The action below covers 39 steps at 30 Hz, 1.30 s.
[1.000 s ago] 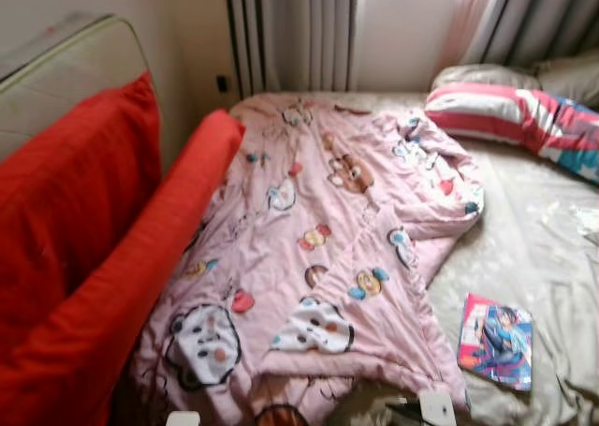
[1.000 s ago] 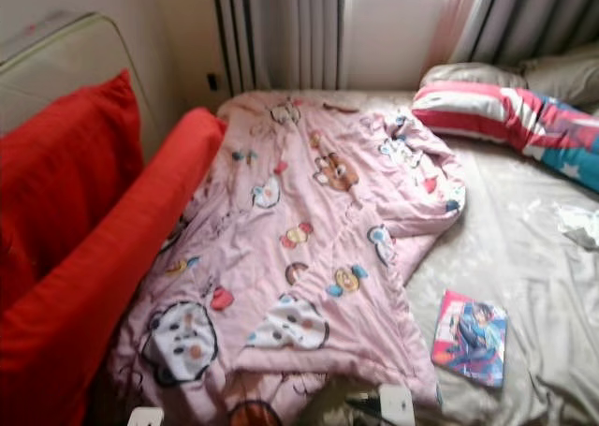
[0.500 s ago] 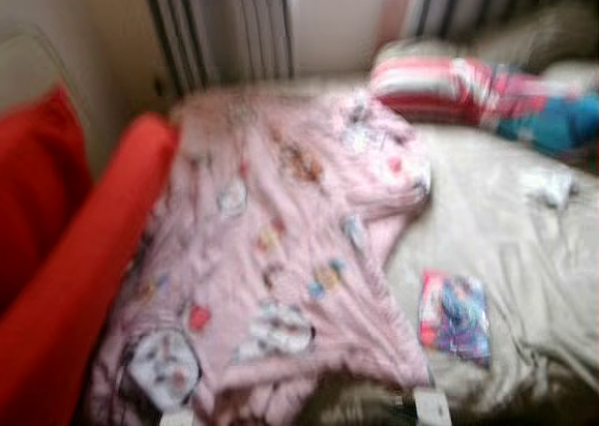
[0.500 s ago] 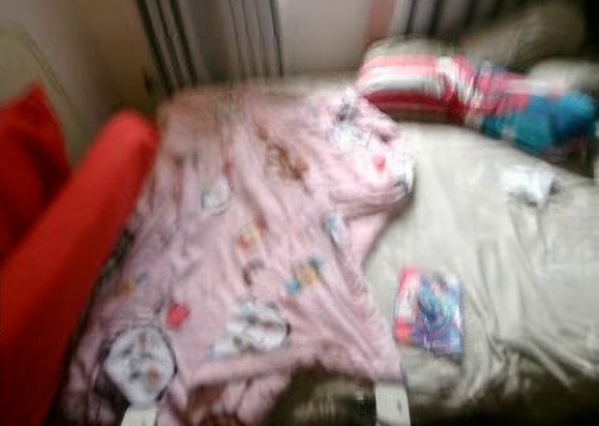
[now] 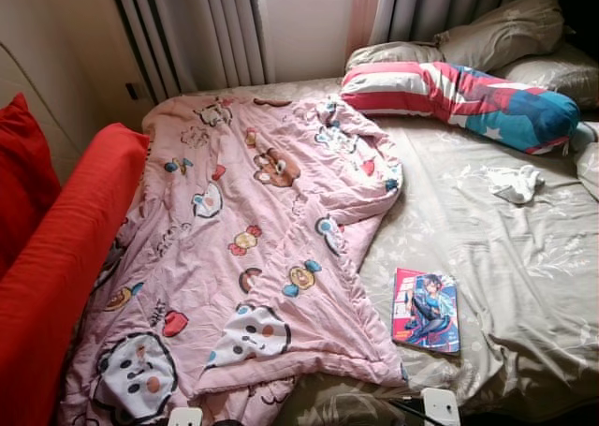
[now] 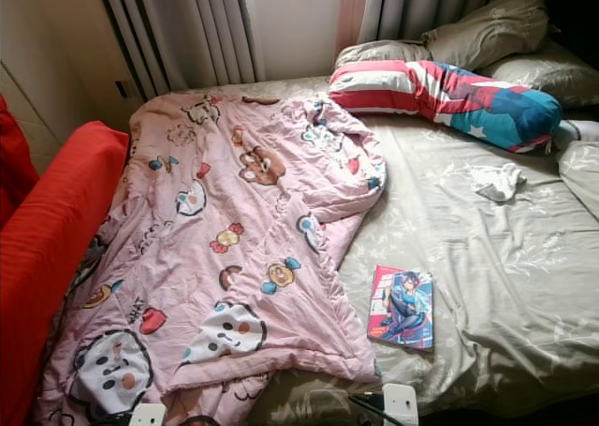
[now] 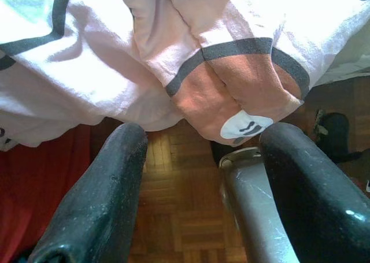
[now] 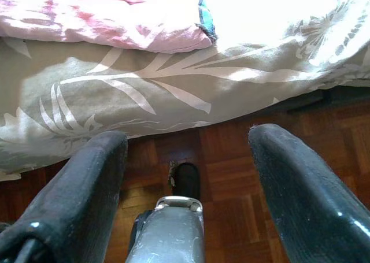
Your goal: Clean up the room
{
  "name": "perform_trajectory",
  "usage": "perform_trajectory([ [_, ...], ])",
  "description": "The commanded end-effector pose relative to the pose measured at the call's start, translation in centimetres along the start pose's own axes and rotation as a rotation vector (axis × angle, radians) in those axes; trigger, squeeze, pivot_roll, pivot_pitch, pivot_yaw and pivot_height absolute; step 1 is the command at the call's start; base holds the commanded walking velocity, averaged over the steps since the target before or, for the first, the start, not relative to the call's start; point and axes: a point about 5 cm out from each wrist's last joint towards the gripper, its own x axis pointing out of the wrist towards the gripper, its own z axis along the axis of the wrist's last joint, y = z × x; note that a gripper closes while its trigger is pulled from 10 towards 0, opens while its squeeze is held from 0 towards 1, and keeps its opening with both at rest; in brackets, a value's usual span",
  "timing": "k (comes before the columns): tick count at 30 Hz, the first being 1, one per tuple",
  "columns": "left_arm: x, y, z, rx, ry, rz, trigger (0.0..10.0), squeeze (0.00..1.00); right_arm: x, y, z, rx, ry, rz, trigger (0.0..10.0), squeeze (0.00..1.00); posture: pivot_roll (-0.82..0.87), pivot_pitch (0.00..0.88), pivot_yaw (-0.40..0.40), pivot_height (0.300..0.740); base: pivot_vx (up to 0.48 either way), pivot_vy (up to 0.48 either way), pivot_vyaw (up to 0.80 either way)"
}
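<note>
Our left hand and right hand, both released, hang at the bed's edge, pink quilt just ahead.

Red cushion runs off the left edge, so no idea how big it is. Book cover print is too small to read. Quilt hides the bed's left half.

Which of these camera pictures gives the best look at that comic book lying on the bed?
The left eye view: the comic book lies flat on the grey sheet, cover up, beside the pink quilt. The right eye view shows it equally whole. The wrist views face the bed's edge and wooden floor instead.
</note>
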Motion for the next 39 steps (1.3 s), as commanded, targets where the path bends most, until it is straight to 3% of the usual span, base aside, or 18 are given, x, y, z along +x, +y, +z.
perform_trajectory([
  [1,-0.2,0.2,-0.7,0.013,0.022,0.002,10.0,0.0,-0.2,0.0,-0.8,0.013,0.02,-0.003,10.0,0.0,0.0,0.181,0.048,0.74,0.0,-0.255,0.0],
  [28,0.1,-0.7,0.3,-0.002,-0.029,-0.015,10.0,0.0,-0.2,-0.2,-0.8,-0.006,0.016,0.002,10.0,0.0,-0.01,0.157,0.035,0.74,0.0,-0.289,0.0],
  [36,0.3,-0.3,5.1,-0.027,-0.255,-0.036,10.0,0.0,-0.4,-0.3,-0.1,-0.01,-0.087,-0.005,10.0,0.0,-0.03,0.145,0.03,0.74,0.0,-0.073,0.0],
  [39,0.1,-0.2,7.8,-0.024,-0.397,-0.043,10.0,0.0,-0.5,-0.3,0.4,0.003,-0.156,0.003,10.0,0.0,-0.03,0.144,0.026,0.74,0.0,0.0,0.0],
])
